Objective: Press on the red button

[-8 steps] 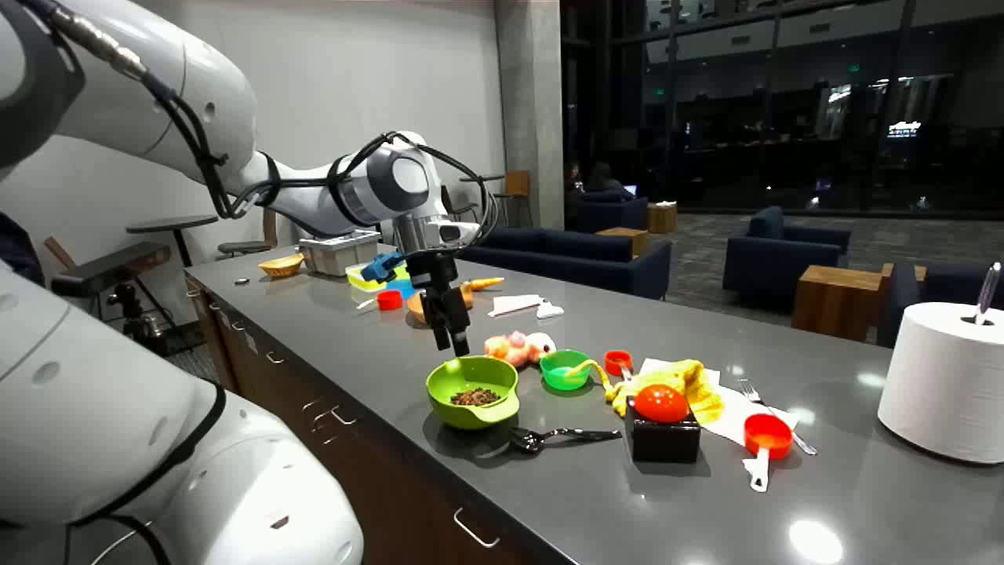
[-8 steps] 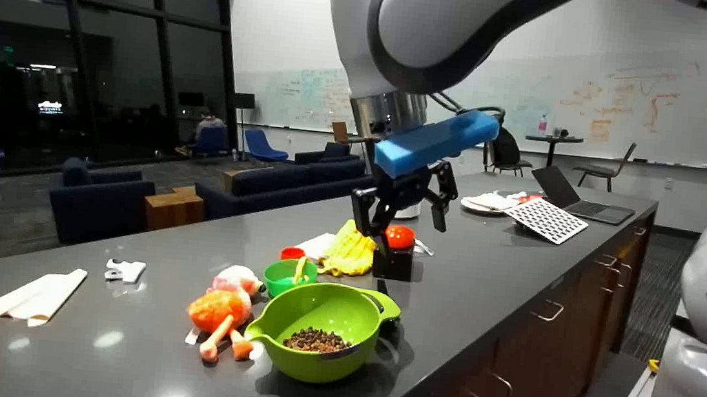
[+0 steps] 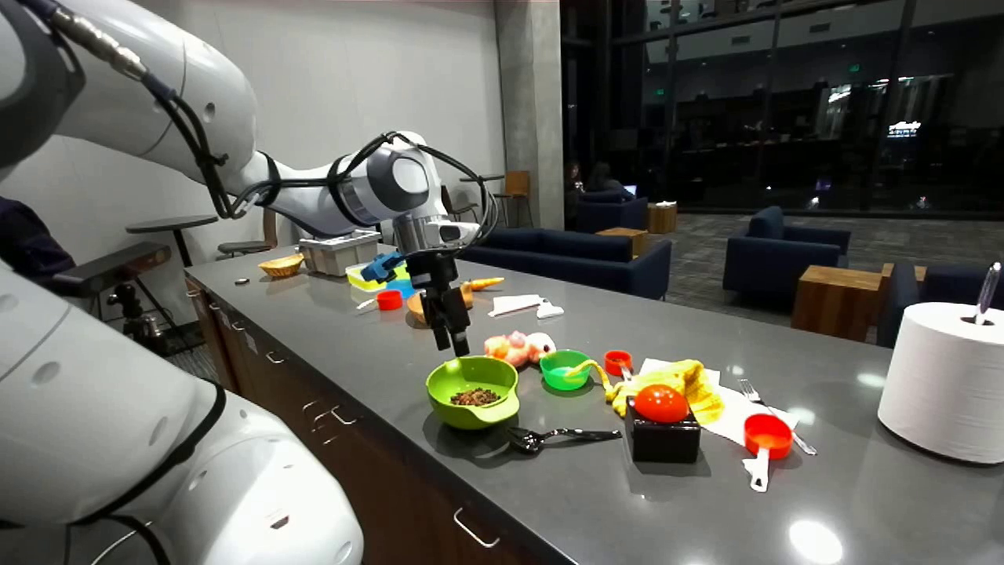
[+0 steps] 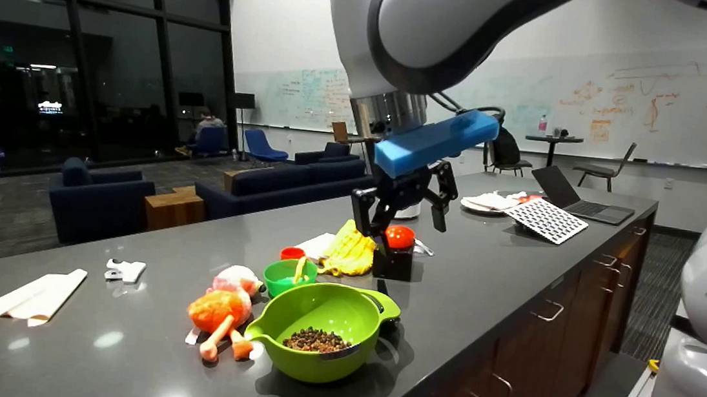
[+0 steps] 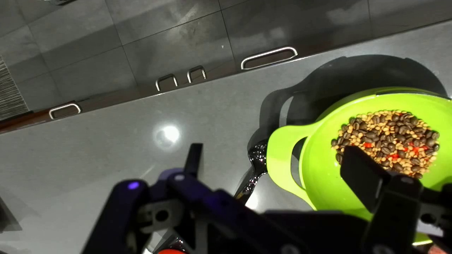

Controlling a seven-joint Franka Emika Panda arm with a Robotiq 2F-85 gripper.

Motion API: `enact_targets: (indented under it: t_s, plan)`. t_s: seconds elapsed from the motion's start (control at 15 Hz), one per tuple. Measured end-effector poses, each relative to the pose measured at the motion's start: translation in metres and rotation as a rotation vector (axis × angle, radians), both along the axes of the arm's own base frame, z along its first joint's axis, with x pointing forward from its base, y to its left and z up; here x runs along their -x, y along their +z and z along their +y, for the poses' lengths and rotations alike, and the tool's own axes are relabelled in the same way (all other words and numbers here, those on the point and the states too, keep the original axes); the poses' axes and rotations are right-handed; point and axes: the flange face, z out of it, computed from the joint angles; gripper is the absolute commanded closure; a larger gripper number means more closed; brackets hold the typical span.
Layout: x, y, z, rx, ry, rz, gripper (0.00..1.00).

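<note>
Gripper (image 3: 452, 345) hangs jaws apart, the red button (image 3: 661, 403) lower and well aside.

The button (image 3: 661, 403) is red, its box (image 3: 667, 443) black; the large bowl (image 4: 317, 370) lime green — its contents (image 5: 392, 132) mottled brown, tan and red. The cloth (image 4: 348, 253) is yellow, the desk (image 4: 482, 276) grey, the fingers (image 4: 439, 217) black — the plush toy (image 4: 221, 310) pink and orange.
</note>
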Motion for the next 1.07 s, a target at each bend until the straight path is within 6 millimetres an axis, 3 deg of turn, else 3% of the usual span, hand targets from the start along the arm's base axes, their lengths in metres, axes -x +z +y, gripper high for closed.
enact_targets:
  t_s: [0.67, 0.87, 1.07]
  plan:
    - [-0.003, 0.004, -0.005, -0.024, 0.007, -0.010, 0.00]
    - [-0.015, 0.013, -0.019, -0.084, 0.065, -0.035, 0.00]
    - [-0.029, 0.023, -0.046, -0.146, 0.150, -0.046, 0.00]
